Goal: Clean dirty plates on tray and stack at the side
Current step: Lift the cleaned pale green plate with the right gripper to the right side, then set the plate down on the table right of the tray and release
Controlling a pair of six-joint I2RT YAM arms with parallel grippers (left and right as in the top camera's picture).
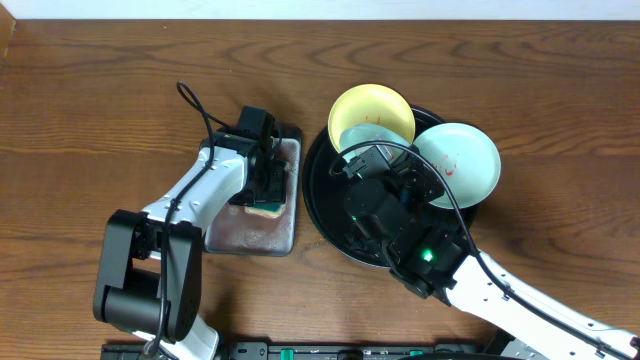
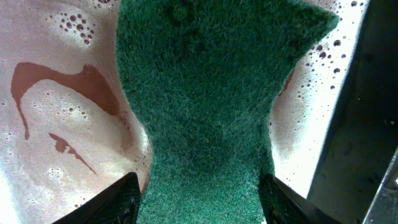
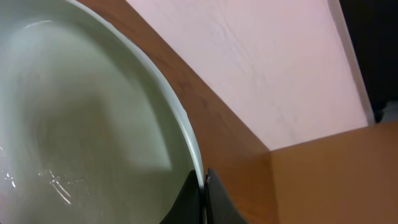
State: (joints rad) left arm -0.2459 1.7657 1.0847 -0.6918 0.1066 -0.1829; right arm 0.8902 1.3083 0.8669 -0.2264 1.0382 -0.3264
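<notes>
From overhead, the left hand is hanging over the small grey metal tray, which is sitting on the wooden surface, and it is pinching a green sponge against that tray. Beside it, the black tray is carrying two plates: the yellow plate is lying at its far rim, the smeared mint-blue plate is showing red marks and overhanging its right rim, and the held mint-blue plate is in the air above the tray, partly under the right hand. In the left wrist view, the left hand is squeezing the sponge so that it is narrowing between the dark fingers, above the foamy grey metal tray, which is streaked with red liquid. In the right wrist view, the right hand is pinching the rim of the held mint-blue plate, and the plate's wet inside is filling the left of the picture.
</notes>
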